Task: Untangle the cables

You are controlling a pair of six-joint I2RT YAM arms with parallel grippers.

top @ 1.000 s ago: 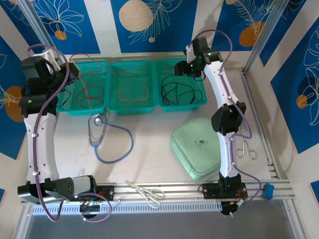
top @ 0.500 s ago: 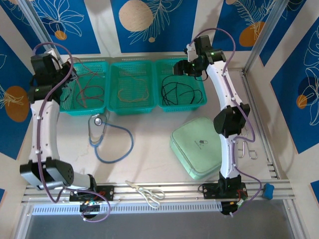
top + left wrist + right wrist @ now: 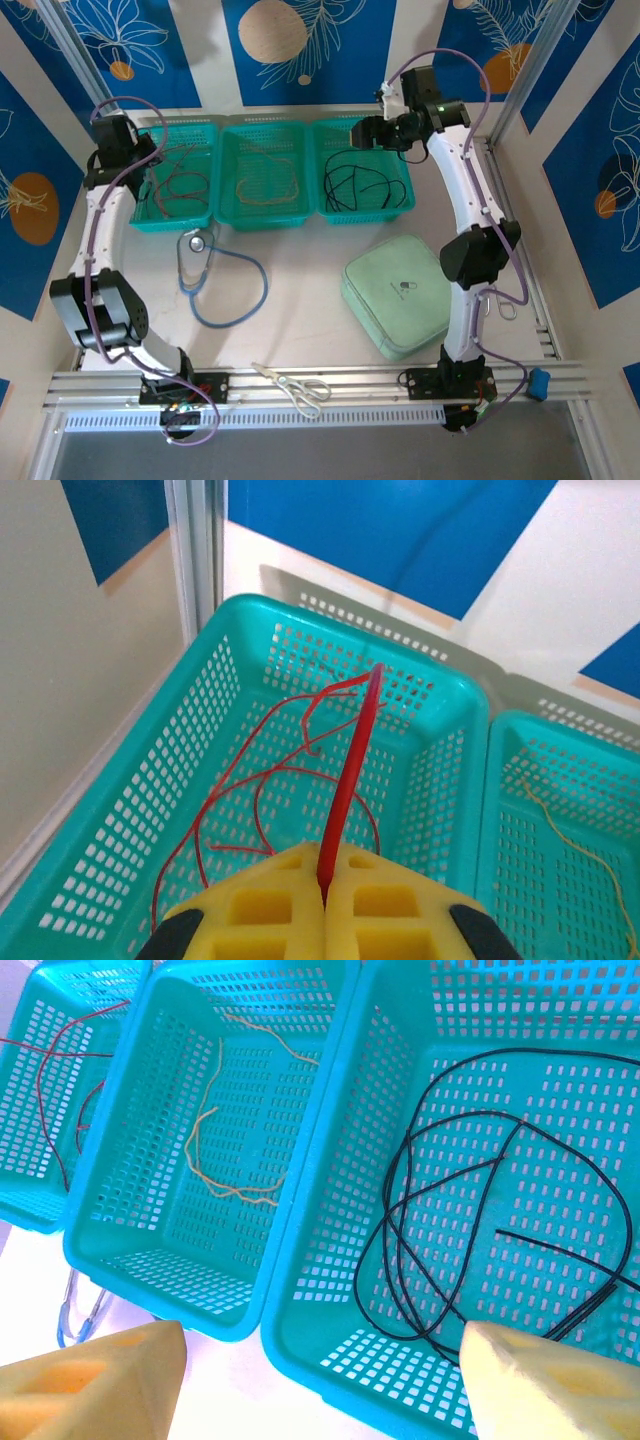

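My left gripper (image 3: 325, 865) is shut on a thick red cable (image 3: 350, 770) that stands up from between its yellow fingers. It hovers over the left teal basket (image 3: 440, 770), where thin red cables (image 3: 262, 780) lie looped. From above, the left gripper (image 3: 138, 152) is at that basket's left rim. My right gripper (image 3: 325, 1335) is open with nothing between its fingers, above the near rim of the right basket (image 3: 320, 1210), which holds black cables (image 3: 440, 1210). A tan cable (image 3: 205, 1120) lies in the middle basket (image 3: 130, 1150). In the top view the right gripper (image 3: 365, 133) hangs over the right basket's back.
The three teal baskets (image 3: 265, 218) stand side by side at the back of the table. A blue stethoscope (image 3: 225, 285) lies in front of the left two. A mint case (image 3: 395, 295) sits centre right, scissors (image 3: 295, 385) on the front rail, small forceps (image 3: 497, 305) at the right.
My left arm has swung its elbow toward the back and its wrist right, lowering the gripper over the left basket. The right wrist has drawn back a little to the right.
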